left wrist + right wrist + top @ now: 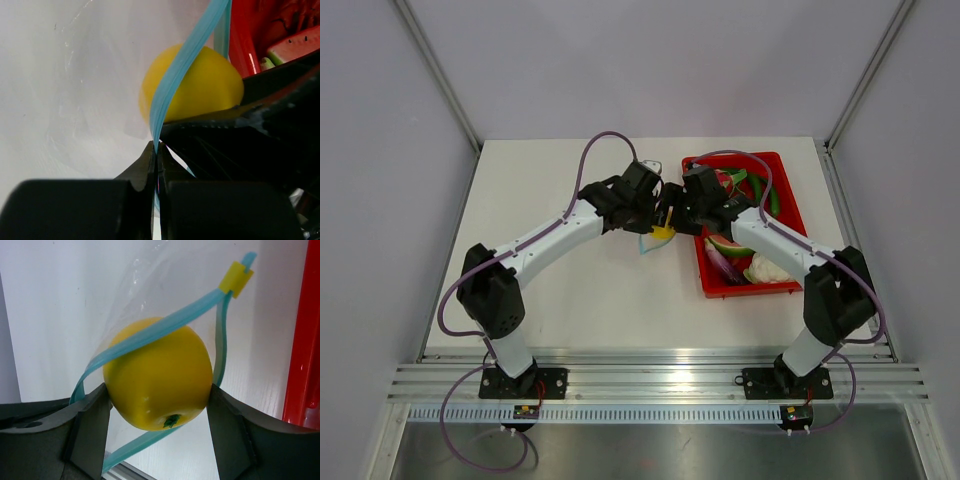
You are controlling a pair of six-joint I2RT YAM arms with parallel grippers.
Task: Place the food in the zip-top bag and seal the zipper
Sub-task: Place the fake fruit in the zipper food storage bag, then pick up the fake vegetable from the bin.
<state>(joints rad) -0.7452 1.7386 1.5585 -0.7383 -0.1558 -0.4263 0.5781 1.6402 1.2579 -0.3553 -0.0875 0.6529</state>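
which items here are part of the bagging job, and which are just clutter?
Job:
yellow fruit, held in the right gripper
zip-top bag
zipper, pinched by the left gripper
watermelon wedge
eggplant

Lying about:
red tray
white piece
green piece

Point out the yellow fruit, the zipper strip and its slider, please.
yellow fruit (160,385), right wrist view, centre of skin.
zipper strip (177,75), left wrist view, mid-band.
slider (236,280), right wrist view, flat face.
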